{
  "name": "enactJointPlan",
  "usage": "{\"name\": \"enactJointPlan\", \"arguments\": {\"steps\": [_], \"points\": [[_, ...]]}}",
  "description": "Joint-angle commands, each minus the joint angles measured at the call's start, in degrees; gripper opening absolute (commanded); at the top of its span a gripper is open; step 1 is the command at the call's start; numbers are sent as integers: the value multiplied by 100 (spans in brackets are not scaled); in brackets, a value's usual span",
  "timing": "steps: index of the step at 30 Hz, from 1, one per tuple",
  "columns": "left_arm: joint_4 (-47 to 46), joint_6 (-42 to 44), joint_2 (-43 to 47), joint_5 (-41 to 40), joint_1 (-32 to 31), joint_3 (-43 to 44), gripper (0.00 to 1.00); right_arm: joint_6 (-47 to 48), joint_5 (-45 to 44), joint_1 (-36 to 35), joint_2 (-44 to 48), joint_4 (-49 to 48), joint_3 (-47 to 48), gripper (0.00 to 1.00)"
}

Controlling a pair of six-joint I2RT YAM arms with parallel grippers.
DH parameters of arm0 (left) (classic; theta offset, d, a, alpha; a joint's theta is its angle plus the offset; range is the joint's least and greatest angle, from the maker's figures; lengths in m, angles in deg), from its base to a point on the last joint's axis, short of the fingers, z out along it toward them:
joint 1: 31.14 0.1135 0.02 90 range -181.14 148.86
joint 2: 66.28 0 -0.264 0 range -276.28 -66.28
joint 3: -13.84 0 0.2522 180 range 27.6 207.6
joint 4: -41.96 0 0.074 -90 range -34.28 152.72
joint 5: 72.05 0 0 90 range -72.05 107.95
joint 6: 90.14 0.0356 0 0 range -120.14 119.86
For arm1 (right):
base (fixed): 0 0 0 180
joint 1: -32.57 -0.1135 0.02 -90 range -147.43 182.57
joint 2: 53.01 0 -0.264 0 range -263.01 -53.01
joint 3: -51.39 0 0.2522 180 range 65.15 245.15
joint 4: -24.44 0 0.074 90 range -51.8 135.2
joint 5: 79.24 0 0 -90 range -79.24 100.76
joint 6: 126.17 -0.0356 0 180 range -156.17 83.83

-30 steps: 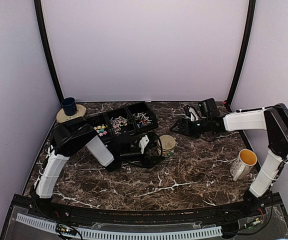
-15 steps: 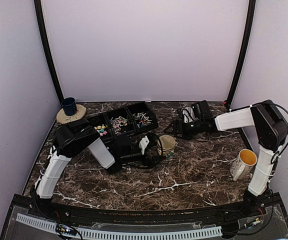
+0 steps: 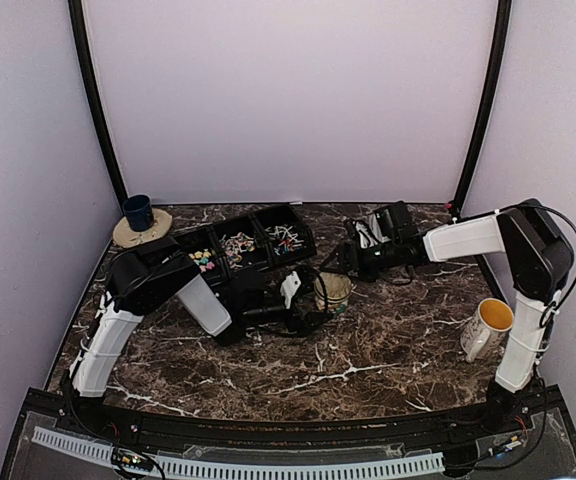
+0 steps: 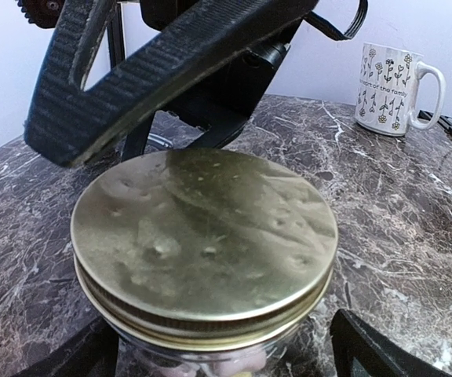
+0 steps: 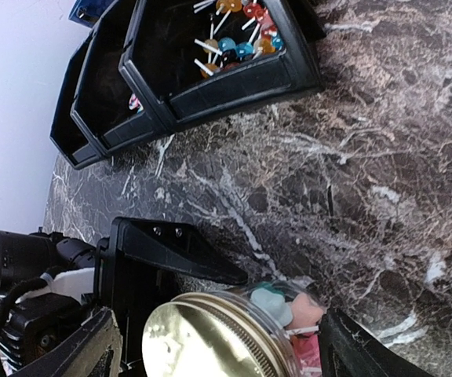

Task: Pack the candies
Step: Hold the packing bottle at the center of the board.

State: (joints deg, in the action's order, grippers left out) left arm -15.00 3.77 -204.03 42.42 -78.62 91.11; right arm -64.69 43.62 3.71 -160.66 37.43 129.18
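A glass jar with a gold screw lid (image 3: pixel 334 290) stands mid-table with pink, teal and white-wrapped candies (image 5: pixel 289 310) inside. My left gripper (image 3: pixel 320 299) is shut on the jar's body, one finger (image 4: pixel 367 349) on each side below the lid (image 4: pixel 202 228). My right gripper (image 3: pixel 349 262) is open and tilted at the lid, its fingers (image 5: pixel 363 353) straddling the lid's rim (image 5: pixel 210 345); one ribbed finger (image 4: pixel 171 71) hangs above the lid. More candies lie in the black three-bin tray (image 3: pixel 308 243): bright ones (image 3: pixel 202 260), wrapped ones (image 3: pixel 236 246) and lollipops (image 5: pixel 238 39).
A white flowered mug with a yellow inside (image 3: pixel 488 325) stands at the right, also in the left wrist view (image 4: pixel 391 86). A dark blue cup (image 3: pixel 137 211) sits on a round tan lid (image 3: pixel 148 231) at the back left. Side walls close in on the table.
My right gripper has moved left across the table until it straddles the jar's lid. The left arm and the jar have stayed still.
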Motion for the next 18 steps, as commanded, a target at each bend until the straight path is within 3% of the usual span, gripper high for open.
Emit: {"name": "enactJointPlan", "arguments": {"steps": [1, 18], "points": [[404, -54, -205, 134, -77, -137, 97, 159, 140, -138, 227, 63, -151, 86], [460, 298, -311, 689, -116, -299, 92, 120, 189, -307, 695, 77, -636, 86]]}}
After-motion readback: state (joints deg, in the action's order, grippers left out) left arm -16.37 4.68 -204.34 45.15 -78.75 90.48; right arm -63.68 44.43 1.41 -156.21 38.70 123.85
